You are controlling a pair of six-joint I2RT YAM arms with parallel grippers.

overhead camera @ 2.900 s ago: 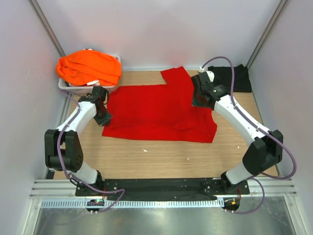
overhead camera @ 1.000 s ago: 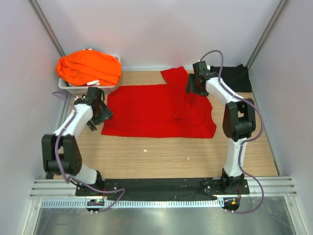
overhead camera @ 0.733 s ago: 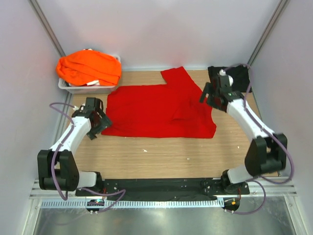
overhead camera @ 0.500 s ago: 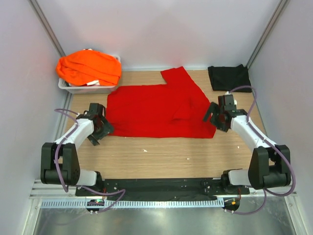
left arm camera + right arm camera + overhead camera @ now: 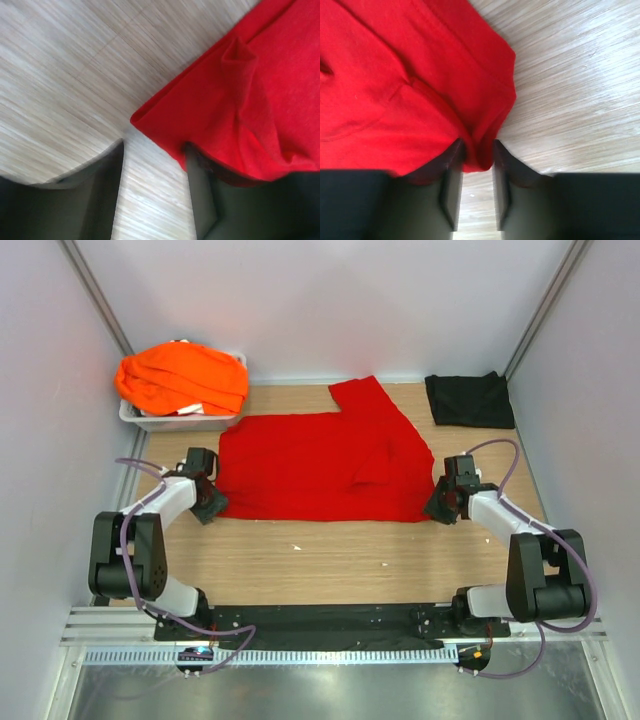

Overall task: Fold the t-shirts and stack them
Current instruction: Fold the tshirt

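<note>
Nearest us, along the lower part of the top view, both grippers sit low on the wooden table (image 5: 340, 560) at the two near corners of the red t-shirt (image 5: 310, 465). At lower left, the left gripper (image 5: 207, 502) has its jaws apart. Its wrist view shows the shirt's corner lying in the gap and draped over one finger (image 5: 200, 200), not squeezed. At lower right, the right gripper (image 5: 443, 508) has its jaws drawn nearly together on a bunched fold of the other near corner, still closing and not yet a pinch. Across the middle of the frame the red t-shirt lies spread flat, one sleeve reaching toward the back wall and a small rumple right of centre; we see no fold made in it yet. Farther back, at upper right, the black t-shirt (image 5: 470, 400) lies as a compact rectangle, which we take to be folded and set down to start the stack. At upper left the orange t-shirts (image 5: 180, 375) are heaped loose in the grey tray (image 5: 170, 423); we cannot tell how many. By our reckoning one shirt is done, the red one is at its first fold, and the orange ones are untouched, so most of the task is left. We can read no brand, label or writing anywhere.
</note>
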